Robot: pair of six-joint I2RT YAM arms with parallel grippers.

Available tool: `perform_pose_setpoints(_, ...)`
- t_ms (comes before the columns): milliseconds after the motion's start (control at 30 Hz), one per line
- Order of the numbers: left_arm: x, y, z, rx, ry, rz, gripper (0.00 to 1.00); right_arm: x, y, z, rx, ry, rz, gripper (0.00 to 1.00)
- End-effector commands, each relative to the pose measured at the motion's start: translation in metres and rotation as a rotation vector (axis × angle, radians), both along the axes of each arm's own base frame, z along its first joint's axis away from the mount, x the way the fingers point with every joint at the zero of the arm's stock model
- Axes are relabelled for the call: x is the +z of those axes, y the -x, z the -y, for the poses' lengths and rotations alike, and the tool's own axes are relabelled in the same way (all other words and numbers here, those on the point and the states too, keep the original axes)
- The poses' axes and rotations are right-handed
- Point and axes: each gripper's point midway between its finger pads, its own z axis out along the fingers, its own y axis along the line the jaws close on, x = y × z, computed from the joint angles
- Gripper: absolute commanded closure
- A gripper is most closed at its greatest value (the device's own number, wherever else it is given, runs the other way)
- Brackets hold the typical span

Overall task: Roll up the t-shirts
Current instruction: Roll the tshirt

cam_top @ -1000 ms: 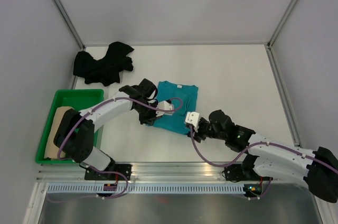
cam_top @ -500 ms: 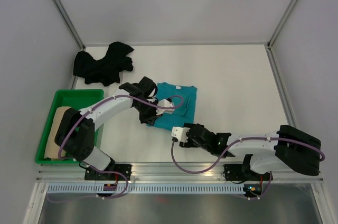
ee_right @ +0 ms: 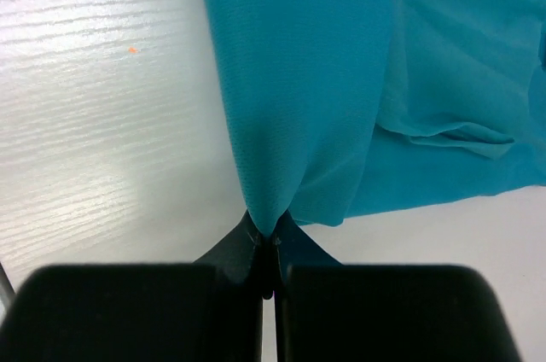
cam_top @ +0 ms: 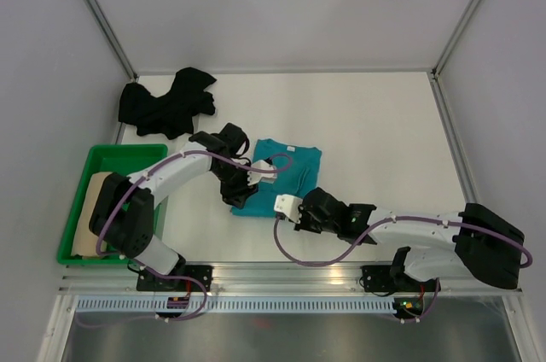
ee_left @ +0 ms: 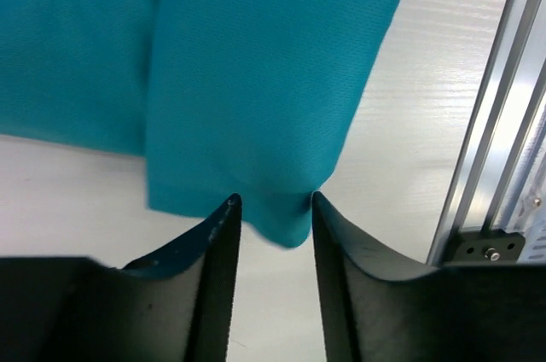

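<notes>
Fold of teal t-shirt (ee_right: 299, 80) pinched between the fully closed fingertips of right gripper (ee_right: 266, 238), cloth spreading ahead and to its right. Left gripper (ee_left: 275, 208) parted, teal hem corner sitting between its tips, rest of shirt ahead. Black t-shirt (cam_top: 166, 106) and tan t-shirt (cam_top: 90, 217), the latter in green tray (cam_top: 128, 153), well apart from both grippers.

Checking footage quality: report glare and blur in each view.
Top external: even light, sharp. Left wrist: teal t-shirt weave crisp, glare on the rail. Right wrist: table washed out by glare, right claw blurred up close.
</notes>
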Motion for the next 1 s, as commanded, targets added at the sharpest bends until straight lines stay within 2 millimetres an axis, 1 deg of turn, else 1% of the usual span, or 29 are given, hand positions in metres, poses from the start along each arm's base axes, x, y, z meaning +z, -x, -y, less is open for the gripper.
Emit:
perform_pose_setpoints(0,0.008,-0.013,0.014,0.006,0.082,0.035,0.51,0.018,-0.002,-0.013,-0.006,-0.120,-0.122,1.00)
perform_pose_setpoints(33,0.009,-0.015,0.016,0.015,0.091,0.044,0.49,0.022,-0.007,-0.015,-0.011,-0.144,-0.142,1.00)
perform_pose_setpoints(67,0.009,-0.015,0.016,0.019,0.097,0.049,0.47,0.022,-0.006,-0.016,0.000,-0.166,-0.179,0.99)
perform_pose_setpoints(100,0.008,-0.014,0.015,0.024,0.094,0.052,0.44,0.023,-0.017,-0.010,-0.033,-0.180,-0.192,1.00)
perform_pose_setpoints(133,0.011,-0.014,0.015,0.023,0.106,0.068,0.42,0.022,-0.019,-0.009,-0.038,-0.184,-0.205,1.00)
perform_pose_setpoints(167,0.008,-0.011,0.014,0.023,0.105,0.065,0.40,0.023,-0.019,-0.009,-0.033,-0.197,-0.227,1.00)
perform_pose_setpoints(200,0.008,-0.010,0.014,0.022,0.111,0.066,0.29,0.022,-0.025,-0.004,-0.053,-0.201,-0.235,1.00)
perform_pose_setpoints(233,0.010,-0.008,0.015,0.024,0.120,0.071,0.27,0.020,-0.026,-0.003,-0.053,-0.199,-0.243,1.00)
perform_pose_setpoints(267,0.008,-0.008,0.016,0.026,0.121,0.079,0.06,0.020,-0.029,-0.001,-0.062,-0.207,-0.251,1.00)
perform_pose_setpoints(300,0.006,-0.007,0.017,0.036,0.122,0.081,0.03,0.020,-0.031,0.000,-0.066,-0.210,-0.254,1.00)
perform_pose_setpoints(333,0.006,-0.003,0.020,0.025,0.126,0.088,0.02,0.019,-0.031,0.000,-0.068,-0.210,-0.258,1.00)
perform_pose_setpoints(367,-0.002,-0.001,0.022,0.024,0.126,0.094,0.03,0.018,-0.032,0.001,-0.071,-0.211,-0.259,1.00)
perform_pose_setpoints(400,-0.005,0.005,0.027,0.034,0.124,0.085,0.03,0.017,-0.032,0.001,-0.072,-0.209,-0.261,1.00)
perform_pose_setpoints(467,-0.013,-0.001,0.031,0.072,0.119,0.129,0.04,0.017,-0.033,0.000,-0.074,-0.210,-0.263,1.00)
perform_pose_setpoints(533,-0.017,-0.006,0.036,0.126,0.118,0.153,0.05,0.017,-0.033,0.001,-0.076,-0.210,-0.264,1.00)
perform_pose_setpoints(567,-0.022,-0.010,0.035,0.142,0.109,0.175,0.06,0.018,-0.033,0.001,-0.074,-0.213,-0.260,1.00)
perform_pose_setpoints(633,-0.028,-0.012,0.034,0.166,0.093,0.186,0.08,0.018,-0.033,0.002,-0.079,-0.213,-0.260,1.00)
perform_pose_setpoints(733,-0.033,-0.010,0.032,0.175,0.075,0.185,0.17,0.019,-0.034,0.003,-0.081,-0.218,-0.253,1.00)
perform_pose_setpoints(767,-0.034,-0.011,0.030,0.182,0.067,0.191,0.31,0.019,-0.034,0.004,-0.084,-0.218,-0.253,1.00)
perform_pose_setpoints(833,-0.033,-0.011,0.026,0.185,0.049,0.201,0.51,0.018,-0.033,0.006,-0.079,-0.210,-0.255,1.00)
perform_pose_setpoints(867,-0.031,-0.012,0.024,0.183,0.041,0.209,0.67,0.018,-0.034,0.008,-0.081,-0.206,-0.255,1.00)
perform_pose_setpoints(900,-0.029,-0.011,0.023,0.167,0.038,0.211,0.75,0.019,-0.033,0.008,-0.073,-0.194,-0.255,1.00)
perform_pose_setpoints(933,-0.027,-0.007,0.019,0.159,0.021,0.195,0.80,0.019,-0.033,0.010,-0.071,-0.185,-0.257,1.00)
perform_pose_setpoints(967,-0.024,-0.006,0.018,0.148,0.016,0.192,0.90,0.021,-0.031,0.010,-0.058,-0.176,-0.263,1.00)
